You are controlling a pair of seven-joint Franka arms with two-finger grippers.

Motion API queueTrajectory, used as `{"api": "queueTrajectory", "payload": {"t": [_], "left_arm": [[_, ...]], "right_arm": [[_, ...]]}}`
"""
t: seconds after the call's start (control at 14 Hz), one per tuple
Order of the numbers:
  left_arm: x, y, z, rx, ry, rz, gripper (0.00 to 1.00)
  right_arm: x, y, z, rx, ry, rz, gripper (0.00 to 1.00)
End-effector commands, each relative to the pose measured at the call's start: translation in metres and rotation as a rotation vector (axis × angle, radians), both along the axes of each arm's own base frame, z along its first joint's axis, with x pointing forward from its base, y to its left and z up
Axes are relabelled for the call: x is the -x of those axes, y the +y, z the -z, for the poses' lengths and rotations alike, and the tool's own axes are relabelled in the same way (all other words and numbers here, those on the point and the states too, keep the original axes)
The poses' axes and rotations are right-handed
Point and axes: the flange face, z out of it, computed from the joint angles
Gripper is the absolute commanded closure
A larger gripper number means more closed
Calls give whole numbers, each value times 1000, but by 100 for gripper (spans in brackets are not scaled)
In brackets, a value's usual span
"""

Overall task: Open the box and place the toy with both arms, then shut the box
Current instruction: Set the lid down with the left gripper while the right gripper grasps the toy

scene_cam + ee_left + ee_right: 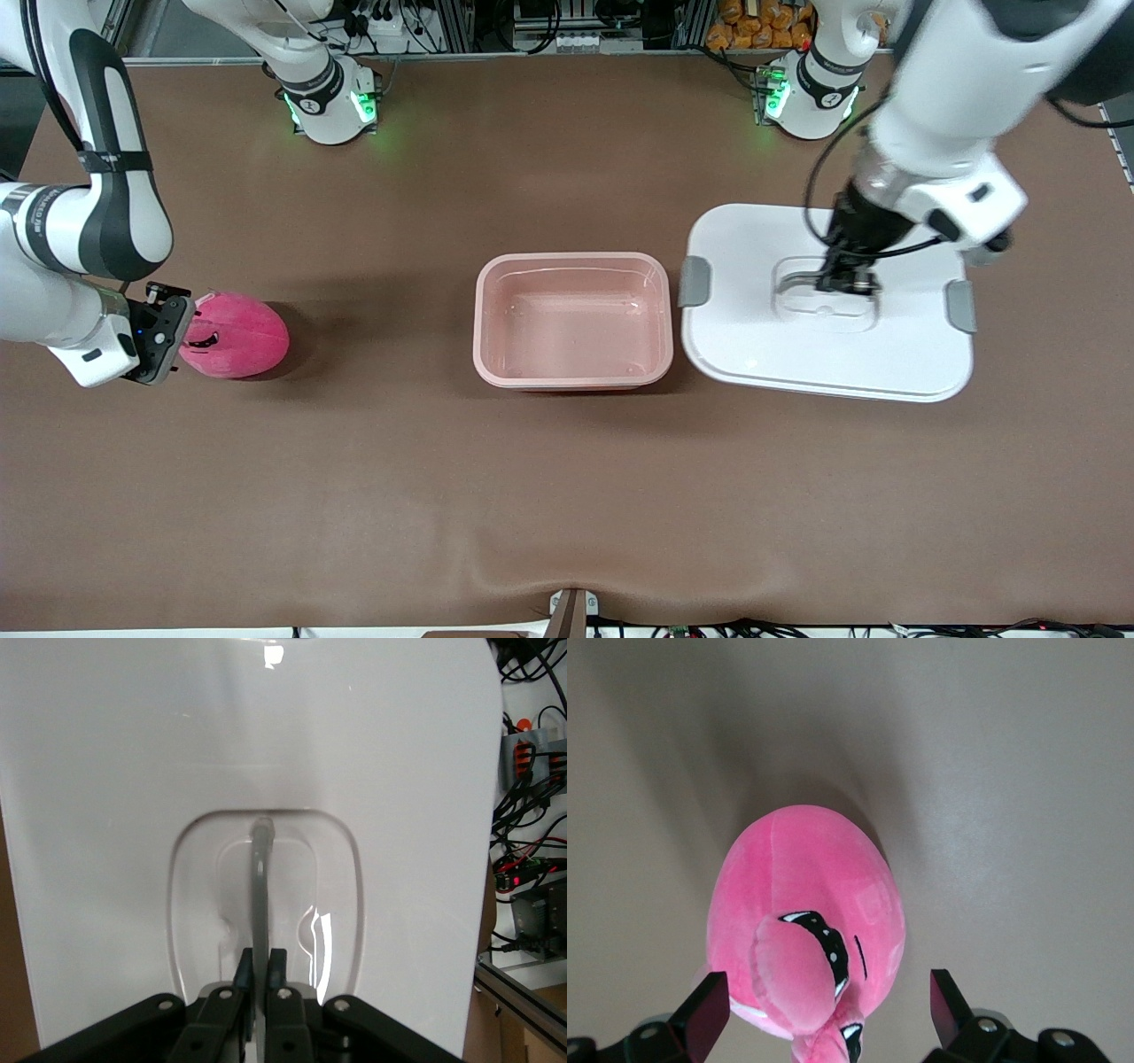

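the left gripper (842,282) is covering part of the lid's handle (260,895). the right wrist view's edge is cutting off the toy (806,930) and the right gripper (824,1010), whose body is hiding the toy's end from the front camera.

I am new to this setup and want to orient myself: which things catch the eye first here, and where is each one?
The open pink box stands mid-table without its lid. The white lid is held up in the air beside it toward the left arm's end, the left gripper shut on its handle. Toward the right arm's end, the open right gripper straddles the pink toy.
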Motion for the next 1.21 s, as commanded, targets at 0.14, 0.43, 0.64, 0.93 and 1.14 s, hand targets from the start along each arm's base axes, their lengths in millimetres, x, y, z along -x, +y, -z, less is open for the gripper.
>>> {"api": "queueTrajectory", "payload": {"t": [0.14, 0.43, 0.64, 0.93, 1.14], "left_arm": [[12, 56, 15, 51, 60, 62, 100], [12, 80, 47, 32, 114, 106, 100], [18, 97, 83, 24, 139, 129, 100], [29, 109, 122, 14, 91, 138, 100], [36, 112, 157, -3, 38, 142, 100]], "right_arm": [[10, -4, 21, -3, -20, -62, 0], [13, -9, 26, -7, -24, -80, 16], [12, -5, 26, -9, -24, -85, 27], [15, -2, 31, -12, -15, -90, 37], [17, -2, 35, -16, -13, -87, 59]]}}
